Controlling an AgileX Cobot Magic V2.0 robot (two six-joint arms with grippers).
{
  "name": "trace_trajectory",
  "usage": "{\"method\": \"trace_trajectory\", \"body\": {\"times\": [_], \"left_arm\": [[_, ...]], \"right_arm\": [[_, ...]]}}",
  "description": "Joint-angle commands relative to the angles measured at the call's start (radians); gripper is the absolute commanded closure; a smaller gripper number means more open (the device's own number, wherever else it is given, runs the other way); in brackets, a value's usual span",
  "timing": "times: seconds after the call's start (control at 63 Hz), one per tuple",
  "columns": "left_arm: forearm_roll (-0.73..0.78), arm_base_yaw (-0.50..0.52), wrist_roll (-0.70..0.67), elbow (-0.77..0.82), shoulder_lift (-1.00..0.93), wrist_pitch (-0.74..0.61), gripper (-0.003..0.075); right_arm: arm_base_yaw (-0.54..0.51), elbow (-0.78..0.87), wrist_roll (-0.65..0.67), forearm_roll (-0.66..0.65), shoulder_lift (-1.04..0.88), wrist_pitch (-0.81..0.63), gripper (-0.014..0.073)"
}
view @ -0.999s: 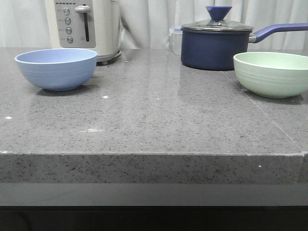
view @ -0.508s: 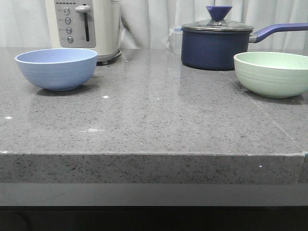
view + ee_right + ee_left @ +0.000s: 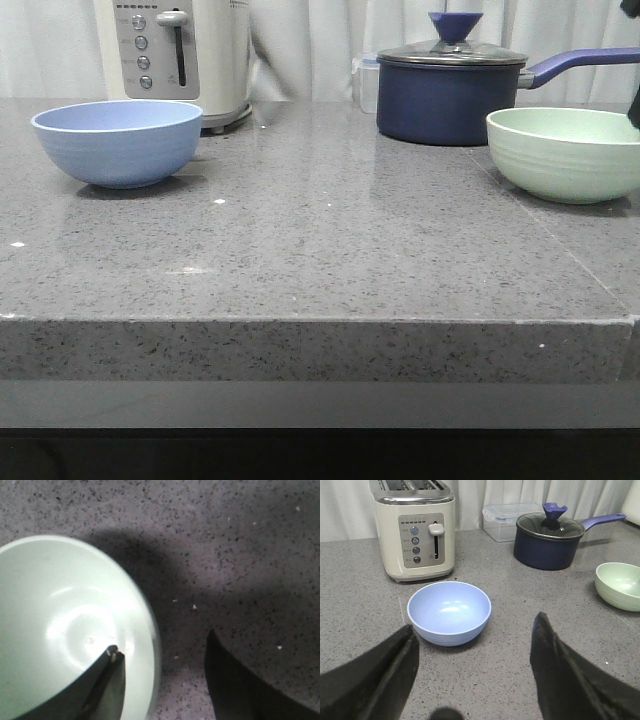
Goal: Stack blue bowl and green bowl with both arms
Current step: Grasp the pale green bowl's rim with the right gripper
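Grey speckled worktop [image 3: 320, 250], white curtain behind. Blue bowl [image 3: 117, 143] far left by toaster [image 3: 180, 55], green bowl [image 3: 565, 153] far right by saucepan [image 3: 450, 92], well apart. Right hand [image 3: 165, 680] spread, above green bowl, rim between fingers (not gripping). Left hand [image 3: 472, 672] spread, empty, blue bowl just ahead, centred.

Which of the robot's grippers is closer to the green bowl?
The right gripper: its open fingers straddle the green bowl's rim, one above the inside. The left gripper is open, facing the blue bowl across the counter.
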Motion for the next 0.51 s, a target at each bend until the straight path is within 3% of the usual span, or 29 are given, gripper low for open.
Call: {"method": "trace_trajectory", "body": {"times": [0.0, 0.492], "left_arm": [[-0.015, -0.010, 0.001, -0.027, 0.013, -0.072, 0.0247], [-0.015, -0.010, 0.001, -0.027, 0.013, -0.072, 0.0247]], "right_arm": [[-0.006, -0.035, -0.014, 0.025, -0.018, -0.046, 0.0220], [-0.006, -0.041, -0.024, 0.029, -0.001, -0.042, 0.0609]]}}
